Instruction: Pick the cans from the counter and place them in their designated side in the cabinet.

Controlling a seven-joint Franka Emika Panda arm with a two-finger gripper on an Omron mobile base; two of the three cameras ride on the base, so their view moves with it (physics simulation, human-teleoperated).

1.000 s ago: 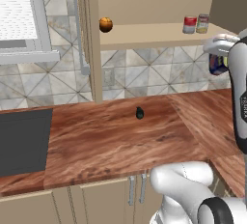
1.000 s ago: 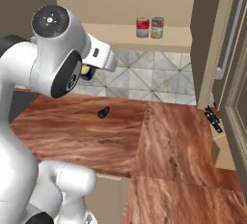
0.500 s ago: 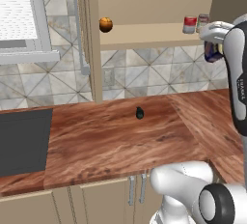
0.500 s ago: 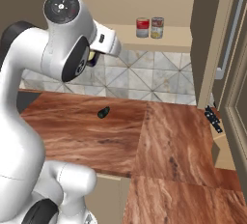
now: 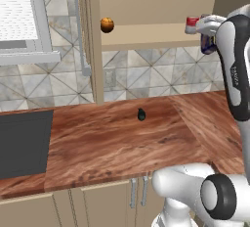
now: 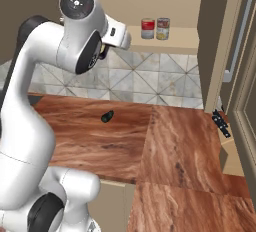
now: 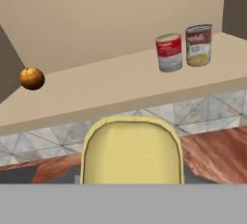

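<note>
We are carrying the slim dark blue can with yellow top (image 7: 131, 150), jaws apparently pinching it, up beside the tan wall cabinet's shelf board (image 7: 111, 90); aiming to land it upright, clear of the red-labelled can (image 7: 169, 52).

The long countertop (image 5: 107, 143) was reddish-brown wood grain. The wall cabinet's shelf board (image 7: 111, 85) was plain tan. A short can (image 7: 169, 52) wore a red label over silvery grey; the slimmer can (image 7: 131, 150) showed a yellow top. A small round fruit (image 7: 32, 78) was orange. Backsplash tiles (image 5: 146, 72) were grey-beige diamonds.
</note>
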